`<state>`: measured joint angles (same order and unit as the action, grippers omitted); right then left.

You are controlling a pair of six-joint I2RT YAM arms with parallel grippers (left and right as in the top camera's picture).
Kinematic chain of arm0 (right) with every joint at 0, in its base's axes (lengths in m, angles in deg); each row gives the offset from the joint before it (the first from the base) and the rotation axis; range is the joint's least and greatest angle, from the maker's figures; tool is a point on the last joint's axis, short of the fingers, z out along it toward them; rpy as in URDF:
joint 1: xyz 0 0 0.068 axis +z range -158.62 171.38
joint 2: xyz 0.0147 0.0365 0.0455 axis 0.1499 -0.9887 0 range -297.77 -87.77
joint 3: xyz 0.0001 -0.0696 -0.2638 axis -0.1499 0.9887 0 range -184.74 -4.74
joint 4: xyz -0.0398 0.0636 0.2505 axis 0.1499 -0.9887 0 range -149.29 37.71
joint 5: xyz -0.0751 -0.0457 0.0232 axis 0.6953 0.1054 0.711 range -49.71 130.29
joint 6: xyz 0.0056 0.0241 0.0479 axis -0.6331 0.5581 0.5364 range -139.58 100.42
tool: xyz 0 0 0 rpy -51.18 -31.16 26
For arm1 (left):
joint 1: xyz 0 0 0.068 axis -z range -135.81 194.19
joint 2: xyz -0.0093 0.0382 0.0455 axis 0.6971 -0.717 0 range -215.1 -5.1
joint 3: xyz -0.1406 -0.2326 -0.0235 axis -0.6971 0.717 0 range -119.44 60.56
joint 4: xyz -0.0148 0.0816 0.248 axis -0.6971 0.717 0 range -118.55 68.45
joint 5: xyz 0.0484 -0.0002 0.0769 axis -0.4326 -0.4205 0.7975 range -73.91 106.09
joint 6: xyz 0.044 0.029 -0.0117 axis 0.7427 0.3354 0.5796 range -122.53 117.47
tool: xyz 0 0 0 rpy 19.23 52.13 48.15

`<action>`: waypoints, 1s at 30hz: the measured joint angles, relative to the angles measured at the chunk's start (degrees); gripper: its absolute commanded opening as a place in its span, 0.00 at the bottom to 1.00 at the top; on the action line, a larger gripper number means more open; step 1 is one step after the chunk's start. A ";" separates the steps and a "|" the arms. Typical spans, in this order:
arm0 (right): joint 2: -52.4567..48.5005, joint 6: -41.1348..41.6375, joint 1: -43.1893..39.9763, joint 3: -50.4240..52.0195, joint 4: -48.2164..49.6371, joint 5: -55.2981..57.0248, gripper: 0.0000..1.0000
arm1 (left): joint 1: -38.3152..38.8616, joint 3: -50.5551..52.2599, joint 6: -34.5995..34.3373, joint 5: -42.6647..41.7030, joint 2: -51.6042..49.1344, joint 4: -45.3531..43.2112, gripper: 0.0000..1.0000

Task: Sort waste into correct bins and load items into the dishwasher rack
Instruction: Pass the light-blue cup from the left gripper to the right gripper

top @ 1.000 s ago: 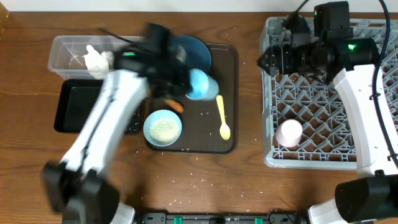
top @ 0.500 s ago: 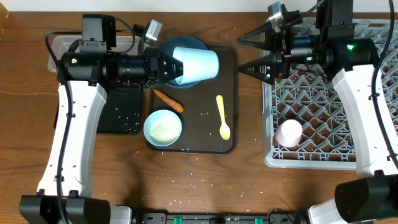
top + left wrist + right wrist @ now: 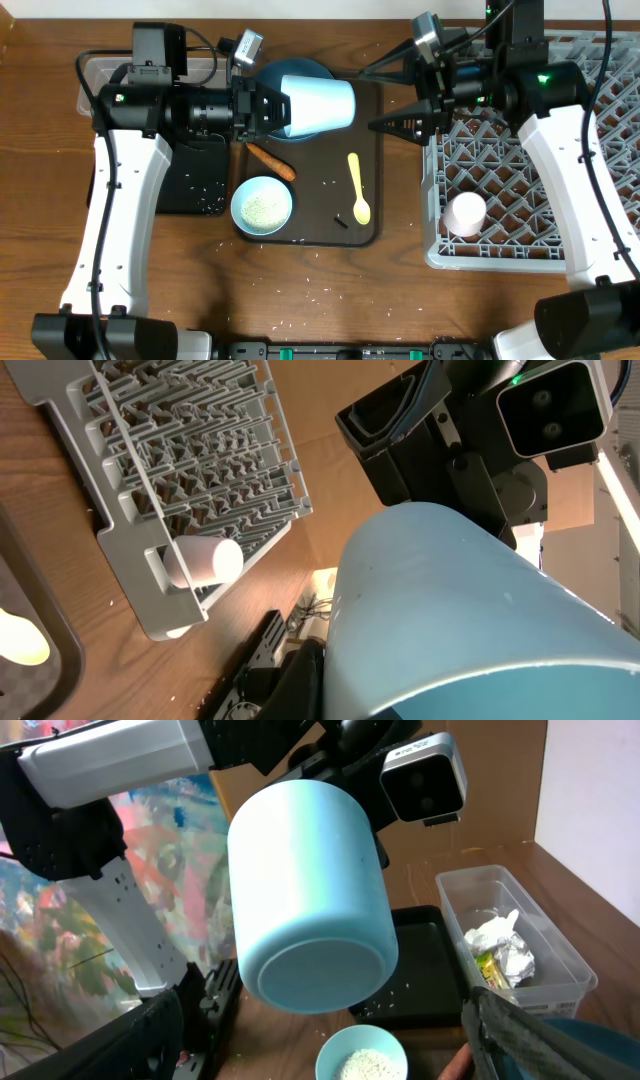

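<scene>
Sideways, left tool (image 3: 272, 108) apparently grips light blue cup (image 3: 320, 104).

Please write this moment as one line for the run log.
left gripper: shut on light blue cup, held sideways | right gripper: open, facing its base | dishwasher rack: pinkish-white cup inside

Overhead: dark blue plate (image 3: 300, 68) mostly hidden under light blue cup (image 3: 318, 105); dishwasher rack (image 3: 510, 215) cut off at R edge.
</scene>
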<state>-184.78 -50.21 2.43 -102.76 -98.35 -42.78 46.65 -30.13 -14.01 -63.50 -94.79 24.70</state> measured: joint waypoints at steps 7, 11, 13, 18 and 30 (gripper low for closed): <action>0.00 0.00 0.00 0.00 0.04 0.04 0.87 | 0.00 0.00 0.17 0.07 0.00 0.00 0.06; 0.00 -0.02 0.00 0.00 0.02 0.11 0.87 | 0.00 0.00 0.37 0.07 0.00 0.00 0.06; 0.00 -0.07 0.00 0.00 0.04 0.15 0.87 | 0.00 0.00 0.42 0.07 0.00 0.00 0.06; 0.00 -0.94 0.02 0.00 0.04 0.20 0.88 | 0.00 0.00 0.44 0.07 0.00 0.00 0.06; -0.09 -3.10 3.34 0.13 3.89 0.28 0.90 | 4.07 0.00 0.44 0.09 0.00 0.00 0.06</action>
<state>-184.87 -53.32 5.77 -102.63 -94.46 -42.49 50.72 -30.13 -13.58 -63.41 -94.79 24.70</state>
